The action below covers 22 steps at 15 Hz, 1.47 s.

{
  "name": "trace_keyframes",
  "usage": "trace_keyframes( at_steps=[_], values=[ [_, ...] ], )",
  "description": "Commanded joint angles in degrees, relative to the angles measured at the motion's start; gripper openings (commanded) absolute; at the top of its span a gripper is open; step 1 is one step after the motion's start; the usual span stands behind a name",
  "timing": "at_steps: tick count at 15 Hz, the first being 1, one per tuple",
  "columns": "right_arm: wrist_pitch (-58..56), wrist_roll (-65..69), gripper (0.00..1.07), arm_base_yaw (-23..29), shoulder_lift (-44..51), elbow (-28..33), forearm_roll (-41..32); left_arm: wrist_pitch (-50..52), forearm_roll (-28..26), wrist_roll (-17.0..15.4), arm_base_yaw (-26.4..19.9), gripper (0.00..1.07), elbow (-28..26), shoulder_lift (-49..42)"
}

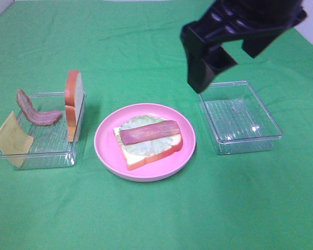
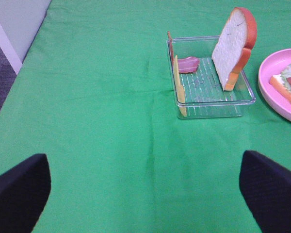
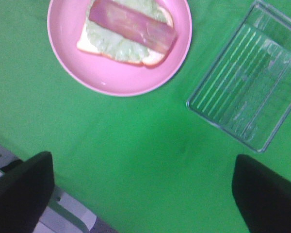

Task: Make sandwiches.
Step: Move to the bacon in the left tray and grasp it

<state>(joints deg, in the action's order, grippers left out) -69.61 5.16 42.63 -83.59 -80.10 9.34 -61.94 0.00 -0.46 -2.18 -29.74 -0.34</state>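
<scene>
On the pink plate in the middle lies a part-built sandwich: a white bread slice, a lettuce leaf on it, and a bacon strip on top. The right wrist view shows the same bacon strip from above. In the left clear tray a second bread slice stands upright, and another bacon strip and a yellow cheese slice lean on its walls. My right gripper hangs open, high over the back right. My left gripper is open above bare cloth, short of that tray.
An empty clear tray stands right of the plate and also shows in the right wrist view. Green cloth covers the table. Past the cloth's left edge, floor shows in the left wrist view.
</scene>
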Motion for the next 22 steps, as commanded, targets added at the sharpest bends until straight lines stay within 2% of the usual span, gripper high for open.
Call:
trace_keyframes(
  at_steps=[1,5,6,7,8,12,17,22],
  values=[
    [-6.70,-0.17,0.96,0.00,9.17,8.77,-0.29,0.29,0.00,0.00,-0.06,1.01,0.06,-0.80],
    [-6.47,1.09,0.96,0.00,22.23,20.86,0.00,0.29,0.00,0.00,-0.06,1.01,0.06,-0.80],
    [-6.13,1.55,0.96,-0.11,28.93,28.13,-0.06,0.29,0.00,0.00,-0.06,1.01,0.06,-0.80],
    [-5.90,2.92,0.96,-0.46,32.26,31.91,-0.06,0.29,0.00,0.00,-0.06,1.01,0.06,-0.80],
    [-5.10,4.24,0.96,-2.46,34.84,35.12,-0.80,0.29,0.00,0.00,-0.06,1.01,0.06,-0.80],
    [1.15,3.44,0.96,-21.72,47.78,46.12,-3.21,0.29,0.00,0.00,-0.06,1.01,0.06,-0.80],
    [3.04,2.41,0.96,-34.15,67.49,52.25,-3.15,0.29,0.00,0.00,-0.06,1.01,0.06,-0.80],
    [6.93,0.86,0.96,-35.47,82.56,52.71,-3.27,0.29,0.00,0.00,-0.06,1.01,0.06,-0.80]
  ],
)
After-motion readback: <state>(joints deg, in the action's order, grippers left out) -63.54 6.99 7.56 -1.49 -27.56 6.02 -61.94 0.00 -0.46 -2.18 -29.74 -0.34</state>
